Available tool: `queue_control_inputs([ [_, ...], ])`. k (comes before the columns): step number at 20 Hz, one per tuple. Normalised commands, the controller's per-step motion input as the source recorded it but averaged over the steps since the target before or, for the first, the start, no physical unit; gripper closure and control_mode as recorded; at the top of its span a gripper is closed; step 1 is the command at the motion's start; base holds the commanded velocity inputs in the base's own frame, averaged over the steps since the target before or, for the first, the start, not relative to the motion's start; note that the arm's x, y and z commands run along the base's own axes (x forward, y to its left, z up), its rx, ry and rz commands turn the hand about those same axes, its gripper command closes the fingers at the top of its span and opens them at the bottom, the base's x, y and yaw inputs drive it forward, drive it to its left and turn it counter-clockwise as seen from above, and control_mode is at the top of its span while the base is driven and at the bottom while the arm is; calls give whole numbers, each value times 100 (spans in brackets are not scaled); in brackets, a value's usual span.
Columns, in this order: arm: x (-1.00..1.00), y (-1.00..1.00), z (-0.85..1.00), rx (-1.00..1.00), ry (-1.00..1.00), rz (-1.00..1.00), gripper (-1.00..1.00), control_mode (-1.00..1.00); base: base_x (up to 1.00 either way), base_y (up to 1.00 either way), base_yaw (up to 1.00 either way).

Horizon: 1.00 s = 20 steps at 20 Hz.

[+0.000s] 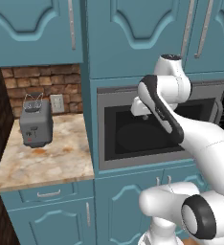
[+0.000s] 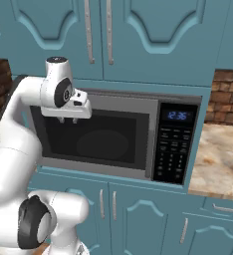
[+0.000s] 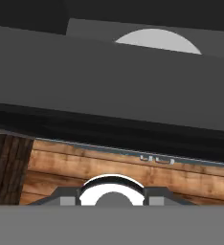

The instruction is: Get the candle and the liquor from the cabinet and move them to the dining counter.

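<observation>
Before the microwave [image 2: 113, 137], gripper [image 2: 68, 120] empty; cabinet [image 2: 138, 40] closed.

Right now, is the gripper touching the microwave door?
Cannot tell. In the right base view the gripper hangs in front of the microwave door glass, overlapping it; no view shows a clear gap or contact.

We are seeing a built-in microwave [image 2: 113, 137] sitting behind its dark glass door, its clock panel [image 2: 177, 115] glowing blue. A grey toaster [image 1: 36, 122] is standing on the small marble counter [image 1: 61, 160], with a brick backsplash [image 1: 42, 79] and wall outlet [image 1: 57, 103] showing behind it.
</observation>
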Motion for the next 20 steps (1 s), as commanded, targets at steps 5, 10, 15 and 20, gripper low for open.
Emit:
queue_control_inputs([
  [5,-35,1,0,0,-12,0,-100,-100,0,0,0],
  [10,-74,0,-4,-3,-50,0,-100,-100,0,0,0],
  [15,-38,-1,29,0,-38,-1,-100,-100,0,0,0],
  [20,-8,-4,59,-3,-51,0,-100,-100,0,0,0],
])
